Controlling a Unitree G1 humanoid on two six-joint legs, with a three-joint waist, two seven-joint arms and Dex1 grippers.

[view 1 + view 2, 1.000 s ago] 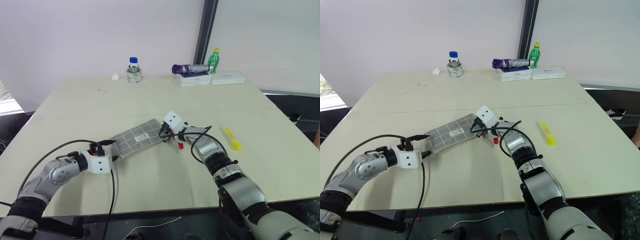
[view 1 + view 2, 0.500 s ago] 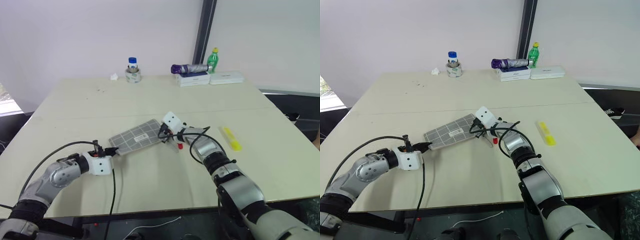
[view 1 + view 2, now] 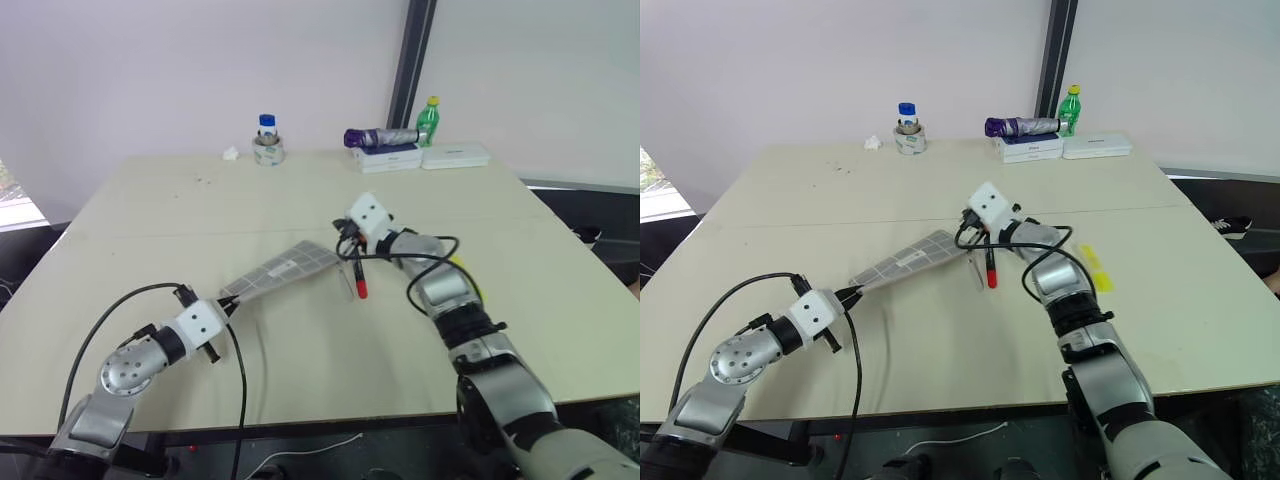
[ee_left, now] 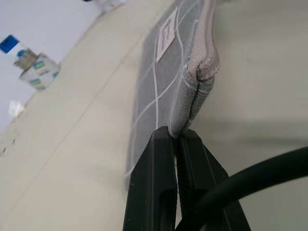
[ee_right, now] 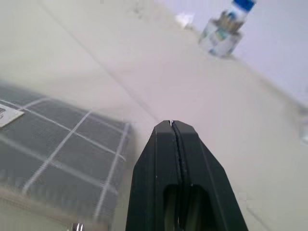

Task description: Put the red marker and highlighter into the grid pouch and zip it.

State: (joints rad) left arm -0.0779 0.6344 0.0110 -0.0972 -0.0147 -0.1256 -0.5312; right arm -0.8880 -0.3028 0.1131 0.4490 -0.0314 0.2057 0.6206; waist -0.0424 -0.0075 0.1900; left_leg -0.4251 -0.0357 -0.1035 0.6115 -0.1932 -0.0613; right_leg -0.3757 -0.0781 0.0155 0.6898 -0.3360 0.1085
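Clamped jaws of the left gripper (image 4: 177,137) pinched the near-left corner of the grid pouch (image 3: 285,271), which tilted up off the table (image 3: 150,230) toward the right. Jaws of the right gripper (image 5: 172,126) were pressed together near the pouch's far-right end, and the red marker (image 3: 360,279) lay on the table below that hand, red end toward the robot. To the right, the highlighter (image 3: 1096,269) lay on the table behind the right arm.

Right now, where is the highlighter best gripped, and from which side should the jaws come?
Grip the highlighter at mid-barrel, coming from above, with the jaws closing across its short width. It lies flat on the table, long axis pointing roughly away from the robot, and nothing seems to rest against it; the ends would likely offer less hold.
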